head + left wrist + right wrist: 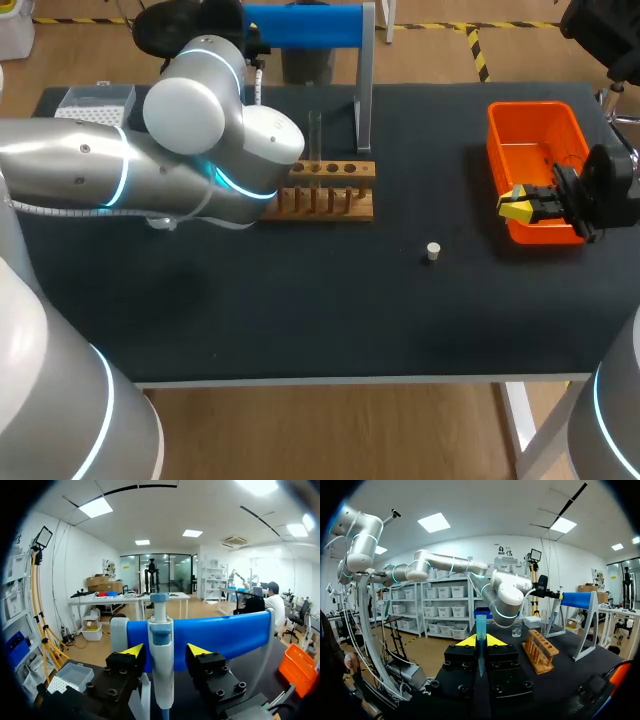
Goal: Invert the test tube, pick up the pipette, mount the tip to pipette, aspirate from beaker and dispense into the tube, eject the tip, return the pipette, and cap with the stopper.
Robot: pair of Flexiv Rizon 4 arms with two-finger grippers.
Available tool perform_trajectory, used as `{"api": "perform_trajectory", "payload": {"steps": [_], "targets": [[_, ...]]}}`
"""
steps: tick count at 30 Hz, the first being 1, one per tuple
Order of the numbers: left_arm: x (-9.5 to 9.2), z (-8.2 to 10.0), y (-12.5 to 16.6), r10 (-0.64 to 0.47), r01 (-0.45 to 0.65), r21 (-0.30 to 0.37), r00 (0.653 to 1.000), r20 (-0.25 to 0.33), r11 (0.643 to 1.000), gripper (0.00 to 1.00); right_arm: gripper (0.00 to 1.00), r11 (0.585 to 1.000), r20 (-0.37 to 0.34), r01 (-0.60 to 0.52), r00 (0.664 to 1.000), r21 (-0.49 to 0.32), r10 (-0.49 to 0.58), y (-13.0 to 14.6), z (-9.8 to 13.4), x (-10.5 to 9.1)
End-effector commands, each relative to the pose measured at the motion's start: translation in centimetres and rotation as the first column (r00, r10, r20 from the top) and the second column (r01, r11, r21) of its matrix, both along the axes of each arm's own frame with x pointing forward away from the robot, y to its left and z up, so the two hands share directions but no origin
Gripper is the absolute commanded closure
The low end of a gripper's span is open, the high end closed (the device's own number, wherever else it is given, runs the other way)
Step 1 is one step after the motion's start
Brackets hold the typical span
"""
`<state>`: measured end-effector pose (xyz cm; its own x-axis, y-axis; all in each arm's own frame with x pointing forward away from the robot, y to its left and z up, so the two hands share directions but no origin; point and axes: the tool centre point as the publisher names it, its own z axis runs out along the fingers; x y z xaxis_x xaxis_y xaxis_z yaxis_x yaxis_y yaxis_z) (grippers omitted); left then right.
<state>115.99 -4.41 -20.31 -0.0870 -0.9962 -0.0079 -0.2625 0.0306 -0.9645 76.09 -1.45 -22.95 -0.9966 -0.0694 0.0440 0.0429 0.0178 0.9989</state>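
Left wrist view showed the left tool (pixel 165 651) standing wide, its yellow tips on either side of the pipette (pixel 161 680) with a gap at each side, not yet gripping it. The pipette hung upright against the blue bar of its stand (pixel 225 635), with its plunger button above the bar and its pale body below. It looked to be rigid, smooth plastic, light but liable to swing or slip. The hold would best fall on the thick handle level with the bar, squeezed squarely before lifting clear. Right wrist view showed the right tool (pixel 480 641) closed on a slim teal pipette tip (pixel 481 625), which stood upright between its fingers. That tip seemed thin and easily knocked askew. Head view placed the right tool over the orange bin (pixel 530 108) at the right of the worktop (pixel 300 310). A test tube (pixel 315 135) stood in the wooden rack (pixel 335 190) near the stand. The white stopper (pixel 433 251) lay alone on the worktop between rack and bin, and a tip box (pixel 95 103) sat at the far left corner.
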Motion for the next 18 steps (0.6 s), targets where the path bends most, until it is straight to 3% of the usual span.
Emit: {"api": "perform_trajectory", "payload": {"steps": [1,18], "targets": [[0.32,-0.28,-0.12,0.001,-0.001,0.0,1.0,0.001,1.0,0.56,1.0,1.0,0.001,-0.001,1.0,0.0,0.001,-0.07,-0.03,-0.01],[0.59,-0.62,0.02,0.008,-0.007,-0.006,1.0,0.006,1.0,0.6,1.0,1.0,0.001,-0.001,1.0,0.0,0.001,-0.07,-0.03,-0.01]]}}
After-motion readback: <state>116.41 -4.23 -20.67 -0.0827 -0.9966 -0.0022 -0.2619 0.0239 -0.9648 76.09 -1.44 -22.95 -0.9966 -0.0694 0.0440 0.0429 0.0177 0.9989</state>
